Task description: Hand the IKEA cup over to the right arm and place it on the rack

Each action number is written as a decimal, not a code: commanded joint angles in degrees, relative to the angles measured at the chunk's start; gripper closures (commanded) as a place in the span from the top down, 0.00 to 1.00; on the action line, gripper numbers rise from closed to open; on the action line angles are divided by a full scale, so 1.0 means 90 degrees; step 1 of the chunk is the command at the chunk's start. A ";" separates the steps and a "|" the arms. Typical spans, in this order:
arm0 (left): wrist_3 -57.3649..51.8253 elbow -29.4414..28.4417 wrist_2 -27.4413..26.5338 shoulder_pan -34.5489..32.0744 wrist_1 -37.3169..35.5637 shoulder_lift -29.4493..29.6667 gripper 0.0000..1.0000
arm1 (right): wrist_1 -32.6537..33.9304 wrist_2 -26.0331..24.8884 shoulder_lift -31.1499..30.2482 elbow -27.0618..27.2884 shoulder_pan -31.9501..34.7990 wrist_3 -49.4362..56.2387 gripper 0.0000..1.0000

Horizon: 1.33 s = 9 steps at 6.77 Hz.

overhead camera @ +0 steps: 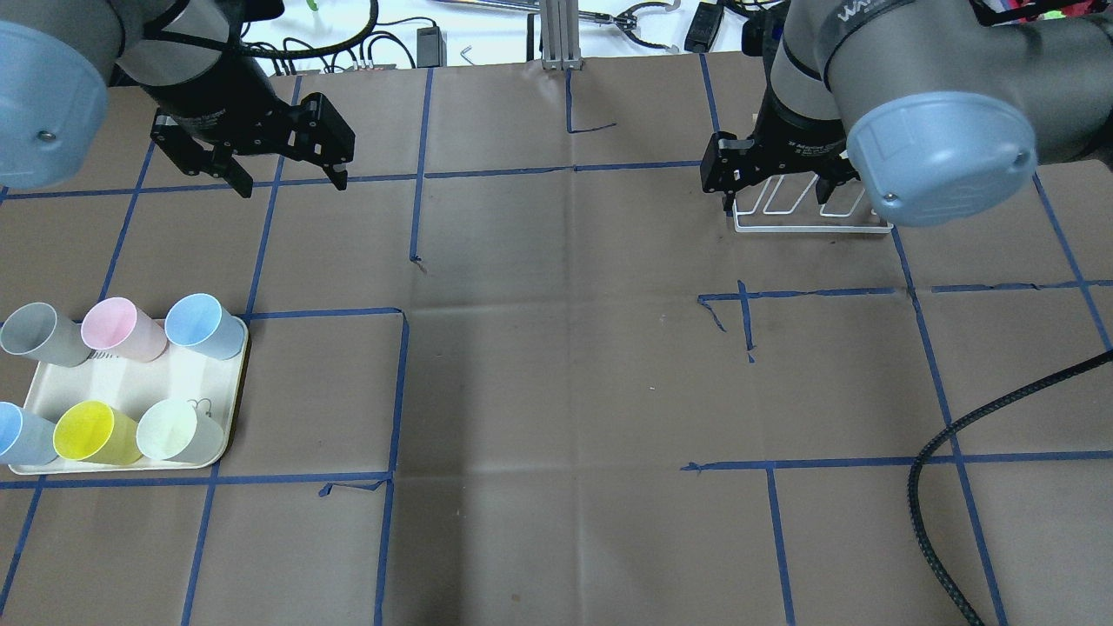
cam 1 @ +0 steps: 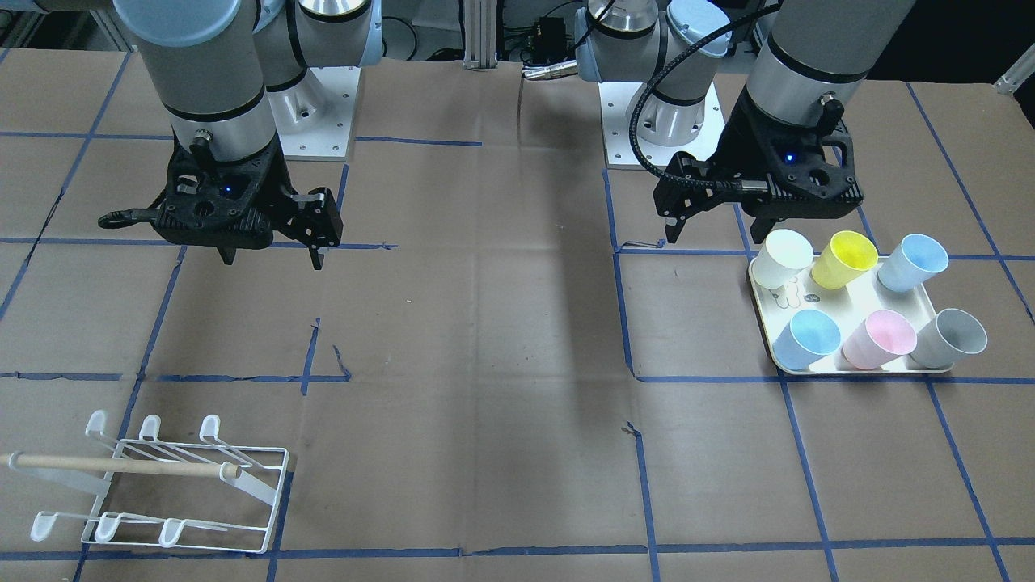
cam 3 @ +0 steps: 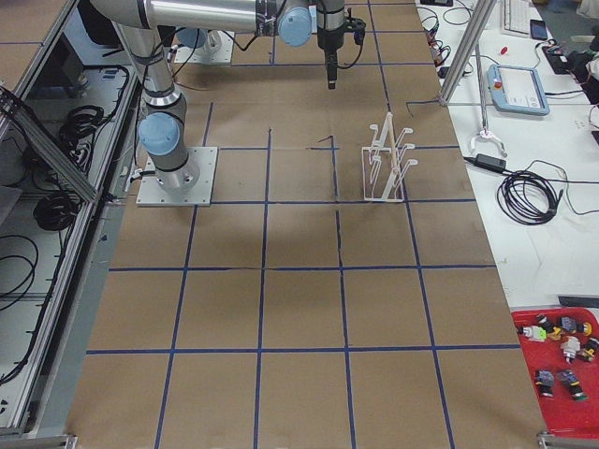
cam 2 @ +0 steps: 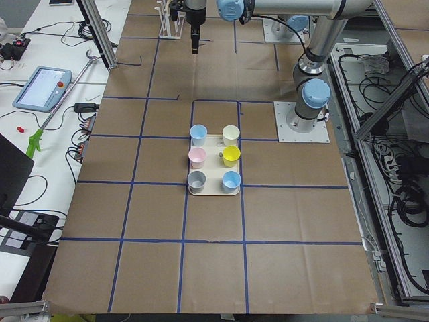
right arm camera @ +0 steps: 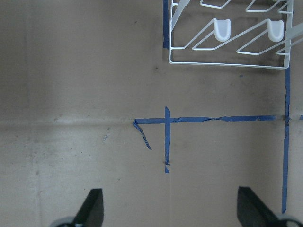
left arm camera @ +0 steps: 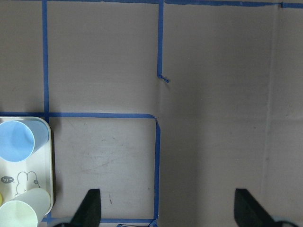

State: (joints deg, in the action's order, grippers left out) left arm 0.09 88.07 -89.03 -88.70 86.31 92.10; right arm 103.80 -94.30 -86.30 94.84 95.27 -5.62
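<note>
Standing cups [overhead camera: 117, 329]: six on the cream tray [overhead camera: 174, 376] at lower left of the overhead view, in two rows of three, mouths up; grey, pink and blue in the far row, blue, yellow and white in the near row. No finger touches any of them.
Tray drawing: a small rabbit figure on the tray floor, seen in the left wrist view between the blue and white cups.
Left gripper [overhead camera: 292, 185]: upper left of the overhead view, beyond the tray and hanging above the table [overhead camera: 556, 365]. Jaws spread wide, nothing between them; in its wrist view the two fingertips [left arm camera: 90, 209] frame only brown paper and blue tape.
Right gripper [overhead camera: 787, 187]: upper right of the overhead view, over the table beside the rack. Jaws spread wide, holding nothing, touching nothing.
Rack [overhead camera: 809, 222]: white wire, upper right, partly hidden under the right arm; in the front-facing view it sits at lower left with its wooden dowel [cam 1: 113, 465] across it, pegs bare.
</note>
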 commanded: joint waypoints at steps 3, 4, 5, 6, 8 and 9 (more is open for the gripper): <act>0.0000 0.0009 0.0010 0.0011 0.0000 0.0002 1.00 | 0.0000 -0.0010 0.0048 0.0010 0.0000 0.0057 1.00; 0.0000 0.0000 0.0010 0.0011 0.0000 0.0001 1.00 | 0.0000 -0.0010 0.0057 0.0009 0.0000 0.0048 1.00; 0.0000 0.0000 0.0010 0.0011 0.0000 0.0011 1.00 | 0.0000 -0.0030 0.0058 0.0019 -0.0010 0.0106 1.00; -0.0019 0.0019 0.0010 0.0021 0.0000 -0.0008 1.00 | 0.0000 -0.0020 0.0058 0.0029 0.0000 0.0116 1.00; -0.0174 0.0135 0.0019 0.0108 -0.0010 -0.0028 1.00 | 0.0000 -0.0020 0.0058 0.0038 0.0000 0.0087 1.00; -0.0611 0.0214 0.0039 0.0457 -0.0019 -0.0047 1.00 | 0.0000 -0.0010 0.0067 0.0019 0.0000 0.0106 1.00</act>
State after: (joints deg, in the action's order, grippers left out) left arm -2.12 89.19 -88.84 -87.11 86.23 91.85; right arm 103.80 -94.46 -85.75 95.09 95.27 -4.71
